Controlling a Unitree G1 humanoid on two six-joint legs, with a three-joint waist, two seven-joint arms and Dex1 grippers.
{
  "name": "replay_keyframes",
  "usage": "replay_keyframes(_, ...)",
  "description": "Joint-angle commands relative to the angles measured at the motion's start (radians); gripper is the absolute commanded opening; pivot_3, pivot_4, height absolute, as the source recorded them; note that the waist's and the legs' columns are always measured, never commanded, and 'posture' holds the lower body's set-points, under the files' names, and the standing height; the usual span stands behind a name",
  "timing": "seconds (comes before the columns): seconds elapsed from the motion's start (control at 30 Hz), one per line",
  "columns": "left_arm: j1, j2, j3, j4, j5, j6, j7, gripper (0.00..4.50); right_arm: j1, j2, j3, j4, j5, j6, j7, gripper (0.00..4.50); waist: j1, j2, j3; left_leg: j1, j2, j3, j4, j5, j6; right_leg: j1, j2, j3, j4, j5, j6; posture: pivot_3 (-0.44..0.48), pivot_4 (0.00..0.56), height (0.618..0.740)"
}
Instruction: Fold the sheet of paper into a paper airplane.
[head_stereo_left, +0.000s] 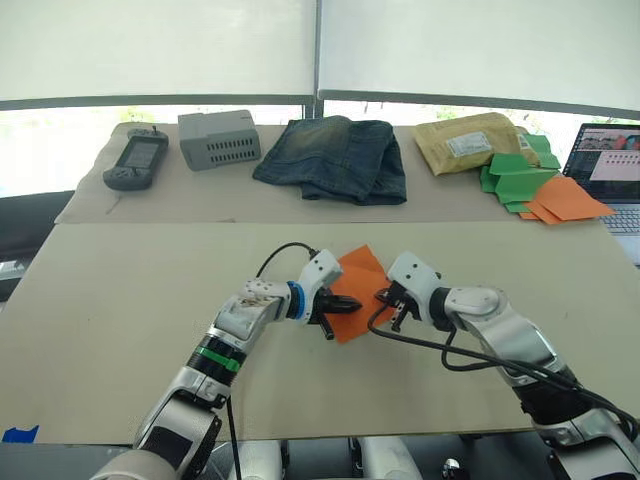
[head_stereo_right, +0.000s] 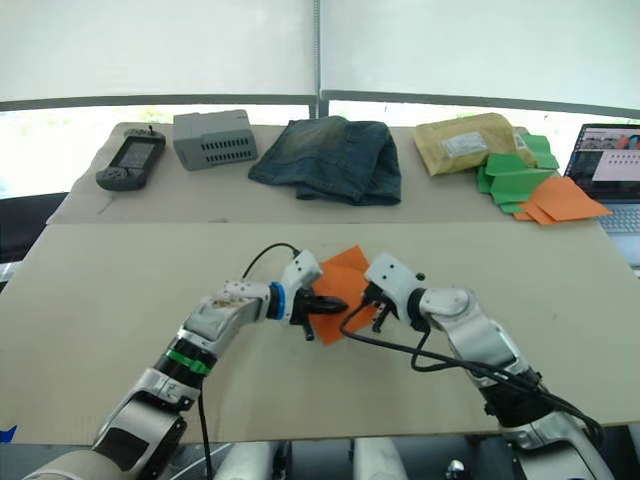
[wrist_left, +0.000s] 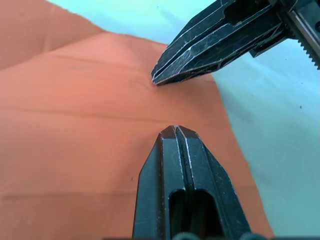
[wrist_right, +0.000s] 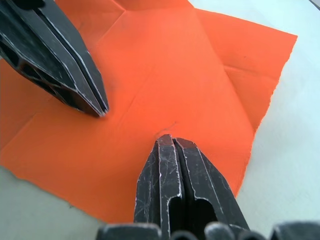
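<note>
From the head camera, the sheet of paper (head_stereo_left: 358, 292) lies flat on the table (head_stereo_left: 140, 300), with the left pincer (head_stereo_left: 336, 306) and right pincer (head_stereo_left: 385, 297) meeting over it. In the left wrist view, the left pincer's fingers are pressed together, tip on the paper. In the right wrist view, the right pincer is likewise pressed together, tip on the creased sheet.

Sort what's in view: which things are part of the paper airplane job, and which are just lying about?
Part of the job:
- orange sheet, creased, flat on the table
- left gripper, shut, tip on the sheet
- right gripper, shut, tip on the sheet

Lying about, along the far edge:
- handheld device
- grey box
- jeans
- padded envelope
- paper pile
- laptop
</note>
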Motion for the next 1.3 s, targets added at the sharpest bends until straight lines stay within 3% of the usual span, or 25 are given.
replay_keyframes(0.03,0.022,0.027,0.047,-0.092,-0.027,0.022,0.011,0.0,-0.041,0.046,-0.084,0.006,0.075,-0.008,0.028,0.04,-0.003,0.0,0.0,0.001,0.0,0.0,0.0,0.0,0.0,0.001,0.0,0.0,0.0,0.0,0.0,0.0,0.15,0.722)
replay_keyframes(0.13,0.037,0.042,0.073,-0.143,-0.037,0.048,0.028,0.0,-0.091,0.069,-0.157,0.019,0.115,0.003,0.023,0.04,-0.002,0.0,0.001,0.001,0.0,-0.001,0.0,0.0,0.0,0.001,0.0,0.0,0.0,0.0,0.0,0.0,0.15,0.722)
replay_keyframes(0.23,0.047,0.056,0.101,-0.198,-0.056,0.073,0.046,0.0,-0.15,0.092,-0.234,0.053,0.177,0.047,0.014,0.89,0.003,0.001,0.001,0.0,0.0,-0.001,0.0,0.0,0.0,0.001,-0.001,0.0,-0.001,0.0,0.0,0.0,0.15,0.722)
replay_keyframes(0.43,0.069,0.082,0.143,-0.307,-0.094,0.126,0.076,0.0,-0.256,0.083,-0.207,0.253,0.117,-0.006,0.031,2.95,0.009,0.001,0.001,-0.003,-0.001,-0.001,-0.003,0.0,0.0,-0.001,-0.003,0.0,-0.003,0.003,-0.005,0.0,0.15,0.722)
replay_keyframes(0.6,0.089,0.102,0.165,-0.364,-0.115,0.156,0.105,0.0,-0.299,0.105,-0.182,0.404,0.109,-0.025,0.075,2.95,0.008,0.001,0.001,-0.012,-0.002,0.0,-0.003,0.0,0.0,-0.01,-0.003,0.001,-0.002,0.003,-0.006,0.0,0.15,0.722)
replay_keyframes(0.83,0.113,0.102,0.163,-0.354,-0.124,0.143,0.131,0.0,-0.334,0.153,-0.2,0.539,0.137,-0.05,0.13,2.95,0.004,0.001,0.001,-0.012,-0.002,0.0,-0.003,0.0,0.0,-0.01,-0.003,0.001,-0.001,0.004,-0.006,0.0,0.15,0.722)
replay_keyframes(0.97,0.112,0.106,0.157,-0.358,-0.128,0.143,0.133,0.0,-0.311,0.151,-0.251,0.523,0.223,0.028,0.203,1.78,0.005,0.001,0.001,-0.012,-0.001,-0.001,-0.003,0.0,0.0,-0.01,-0.003,0.001,-0.001,0.004,-0.006,0.0,0.15,0.722)
replay_keyframes(1.13,0.107,0.101,0.158,-0.363,-0.138,0.138,0.135,0.0,-0.221,0.121,-0.329,0.403,0.295,0.165,0.169,0.03,0.012,0.001,0.001,-0.012,-0.002,-0.001,-0.003,0.0,0.0,-0.01,-0.003,0.0,-0.001,0.004,-0.006,0.0,0.15,0.722)
replay_keyframes(1.3,0.124,0.091,0.158,-0.386,-0.149,0.138,0.142,0.0,-0.037,0.164,-0.463,0.13,0.4,0.355,0.018,0.03,0.01,0.001,0.001,-0.013,-0.001,-0.002,-0.003,0.0,0.0,-0.011,-0.004,0.0,-0.001,0.004,-0.006,0.0,0.15,0.722)
